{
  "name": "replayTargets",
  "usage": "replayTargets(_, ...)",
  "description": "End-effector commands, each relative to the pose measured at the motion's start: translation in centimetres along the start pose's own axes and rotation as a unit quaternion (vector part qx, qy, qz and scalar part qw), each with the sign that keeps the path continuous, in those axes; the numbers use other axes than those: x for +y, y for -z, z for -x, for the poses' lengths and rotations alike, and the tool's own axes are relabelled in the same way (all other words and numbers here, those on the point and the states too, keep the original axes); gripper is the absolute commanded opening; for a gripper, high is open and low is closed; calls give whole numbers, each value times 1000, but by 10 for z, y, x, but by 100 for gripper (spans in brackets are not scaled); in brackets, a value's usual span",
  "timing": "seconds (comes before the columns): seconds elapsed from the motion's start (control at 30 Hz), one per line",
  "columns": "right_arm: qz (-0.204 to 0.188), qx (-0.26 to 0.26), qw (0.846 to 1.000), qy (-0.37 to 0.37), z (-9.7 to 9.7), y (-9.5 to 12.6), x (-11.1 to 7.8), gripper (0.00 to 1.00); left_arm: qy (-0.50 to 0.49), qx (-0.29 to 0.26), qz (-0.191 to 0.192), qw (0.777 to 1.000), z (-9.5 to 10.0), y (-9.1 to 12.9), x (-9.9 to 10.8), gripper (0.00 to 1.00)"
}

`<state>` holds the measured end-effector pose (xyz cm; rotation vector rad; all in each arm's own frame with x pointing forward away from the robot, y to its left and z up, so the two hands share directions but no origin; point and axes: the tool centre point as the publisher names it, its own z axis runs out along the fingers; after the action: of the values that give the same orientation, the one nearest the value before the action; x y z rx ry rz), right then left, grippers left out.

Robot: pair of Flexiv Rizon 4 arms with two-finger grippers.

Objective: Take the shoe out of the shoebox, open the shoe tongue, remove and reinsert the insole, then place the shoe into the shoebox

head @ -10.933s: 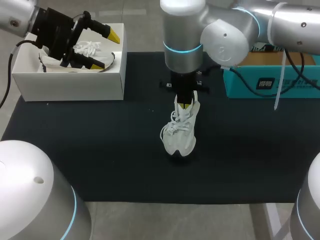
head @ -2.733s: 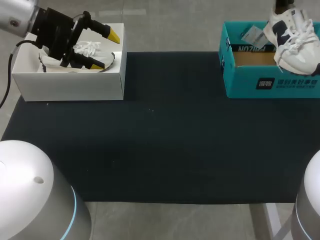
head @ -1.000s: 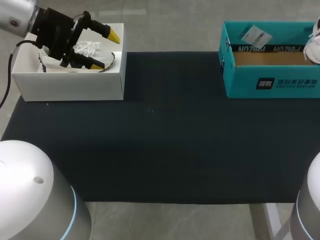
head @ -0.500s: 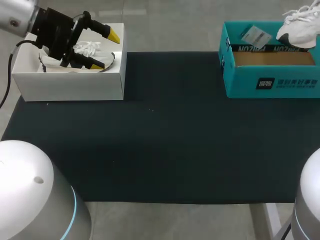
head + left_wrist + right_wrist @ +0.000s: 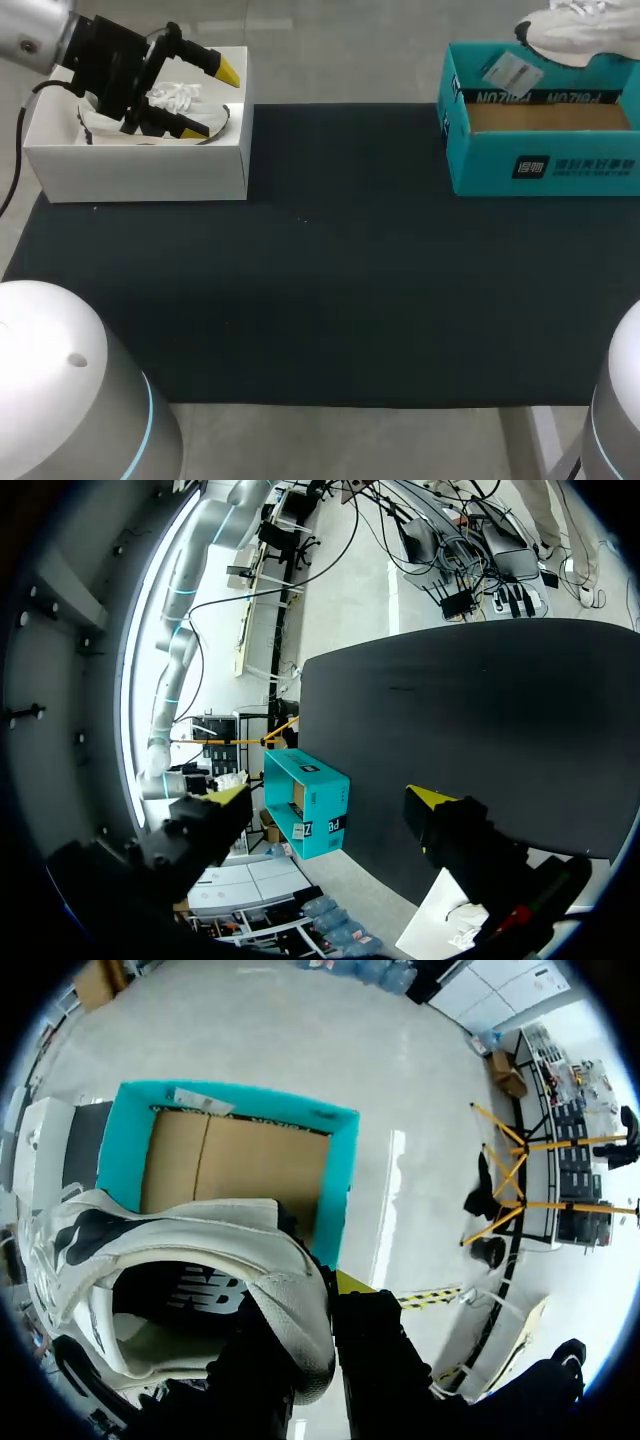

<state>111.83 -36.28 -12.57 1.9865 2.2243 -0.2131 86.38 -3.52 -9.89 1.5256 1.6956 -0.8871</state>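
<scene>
Hanging at the upper right edge of the head view, the white shoe (image 5: 572,32) is in the air above the far rim of the teal shoebox (image 5: 540,160) and does not rest inside it. The shoebox stands open at the upper right of the frame, on the far right corner of the black tabletop (image 5: 320,280). Its brown cardboard floor is showing, and a small card (image 5: 510,70) leans in its far left corner. In the right wrist view the right gripper (image 5: 318,1305) is pinching the shoe (image 5: 190,1260) by the wall of its heel. One dark finger is inside the opening, and the other is outside with a bit of its yellow tip (image 5: 346,1282) showing. The shoe's opening faces the camera, so its pale inside is visible. The teal shoebox (image 5: 335,1160) lies beyond and below the shoe with the card (image 5: 205,1102) at one corner. At the upper left of the head view, the left gripper (image 5: 212,100) hangs over a white box (image 5: 140,170) that holds a second shoe (image 5: 175,100), also white. Its two yellow-tipped fingers are spread wide and grip nothing. The lower finger does not touch that shoe. The left wrist view shows the left gripper (image 5: 330,795) with its tips far apart and nothing between them. The black tabletop (image 5: 480,710) stretches ahead, the teal shoebox (image 5: 307,802) stands well away across it, and a corner of the white box (image 5: 440,930) lies just under one finger.
</scene>
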Motion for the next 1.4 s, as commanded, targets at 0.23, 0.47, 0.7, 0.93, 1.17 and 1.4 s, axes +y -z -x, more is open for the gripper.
replayTargets(0.23, 9, 27, 983, -184, 2, 2, 1, 0, 0, 3, 0, 1000, 1, 0, 1, 100)
replayTargets(0.47, -7, -21, 991, -133, -19, -13, -9, 0, 0, 3, 0, 1000, 1, 0, 1, 100)
replayTargets(0.7, -5, -24, 990, -141, -18, -29, -25, 0, 0, 3, 0, 1000, 1, 0, 1, 100)
replayTargets(0.93, 31, -43, 983, -175, -22, -52, -34, 0, 0, 3, 0, 1000, 1, 0, 1, 100)
replayTargets(1.17, 54, -77, 980, -176, -23, -73, -31, 0, 0, 3, 0, 1000, 1, 0, 1, 100)
replayTargets(1.4, 51, -67, 983, -161, -31, -95, -32, 0, 0, 3, 0, 1000, 1, 0, 1, 100)
